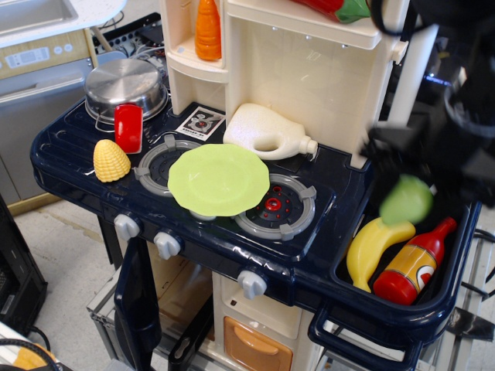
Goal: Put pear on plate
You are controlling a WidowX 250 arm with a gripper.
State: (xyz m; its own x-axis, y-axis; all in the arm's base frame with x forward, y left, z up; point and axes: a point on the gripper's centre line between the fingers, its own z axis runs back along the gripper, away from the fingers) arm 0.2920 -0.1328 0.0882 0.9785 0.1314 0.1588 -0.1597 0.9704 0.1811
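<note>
The light-green pear (404, 202) hangs, blurred by motion, above the sink basin (349, 290) at the right of the toy kitchen. My black gripper (410, 185) comes down from the upper right and is shut on the pear, holding it clear of the basin. The flat light-green plate (219, 179) with a wavy rim lies on the stovetop, over the gap between the two burners, well to the left of the pear.
A yellow banana (375, 247) and a red ketchup bottle (410, 270) lie in the basin. A white jug (267, 133) lies behind the plate. A corn cob (110, 161), red cup (128, 127) and steel pot (126, 83) are at the left. A cream cabinet wall (309, 77) stands behind the stove.
</note>
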